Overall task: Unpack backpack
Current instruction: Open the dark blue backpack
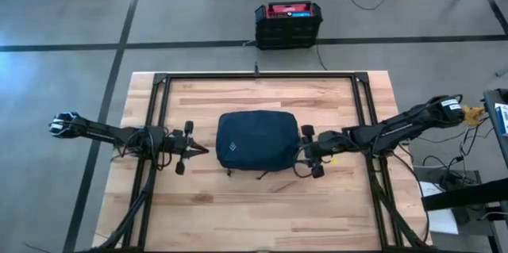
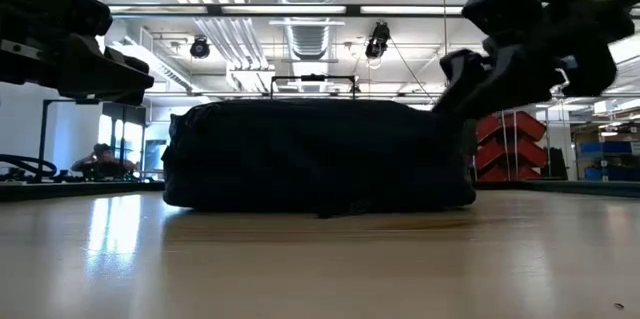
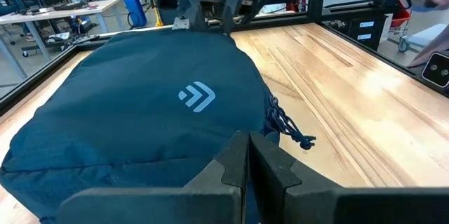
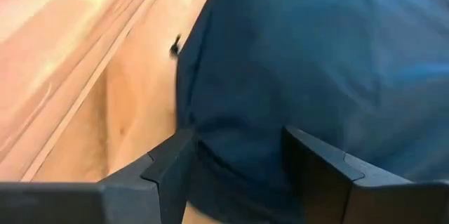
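The dark navy backpack [image 1: 258, 138] lies flat on the wooden table, its logo [image 3: 196, 96] facing up. My left gripper [image 1: 205, 150] hovers just off the bag's left edge with its fingers [image 3: 247, 157] shut, pointing at the bag [image 3: 140, 112]. My right gripper [image 1: 304, 148] is at the bag's right edge. It is open, and the navy fabric [image 4: 316, 55] reaches in between its two fingers. In the low view the bag [image 2: 320, 154] rests on the table by its broad underside, with my right gripper [image 2: 470, 79] at its upper right corner. My right gripper comes level from the table's right side, slanting a little down. Its open fingers [image 4: 175, 161] stand on either side of the fabric at the backpack's right edge [image 4: 231, 147]. Whether they touch the fabric I cannot tell.
A black metal frame [image 1: 258, 76] runs around the work area. A zipper cord [image 3: 291, 129] trails from the bag's near side onto the wood. A black crate with a red top [image 1: 288, 24] stands on the floor beyond the far edge. A person [image 2: 100, 157] sits far back.
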### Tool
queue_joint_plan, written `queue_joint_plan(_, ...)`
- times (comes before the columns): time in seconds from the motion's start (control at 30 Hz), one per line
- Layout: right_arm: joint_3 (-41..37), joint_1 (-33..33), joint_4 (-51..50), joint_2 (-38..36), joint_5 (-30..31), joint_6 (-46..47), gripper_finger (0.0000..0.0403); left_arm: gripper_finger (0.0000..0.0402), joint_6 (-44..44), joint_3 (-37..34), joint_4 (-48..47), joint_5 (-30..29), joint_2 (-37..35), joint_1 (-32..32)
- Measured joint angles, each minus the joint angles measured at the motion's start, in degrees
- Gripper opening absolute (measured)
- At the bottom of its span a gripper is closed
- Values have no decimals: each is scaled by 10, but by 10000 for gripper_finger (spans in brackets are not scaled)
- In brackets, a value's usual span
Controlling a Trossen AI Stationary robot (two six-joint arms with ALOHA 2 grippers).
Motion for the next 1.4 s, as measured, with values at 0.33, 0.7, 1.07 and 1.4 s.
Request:
queue_joint_plan(0.33,-3,123,-38,51,116,7,173,0,0,0,0,0,4,0)
queue_joint_plan(0.7,44,315,-40,129,396,25,167,0,0,0,0,0,4,0)
queue_joint_plan(1.07,135,270,-23,255,452,-14,167,0,0,0,0,0,3,0)
queue_joint_plan(1.4,228,189,-193,252,365,10,17,0,0,0,0,0,4,0)
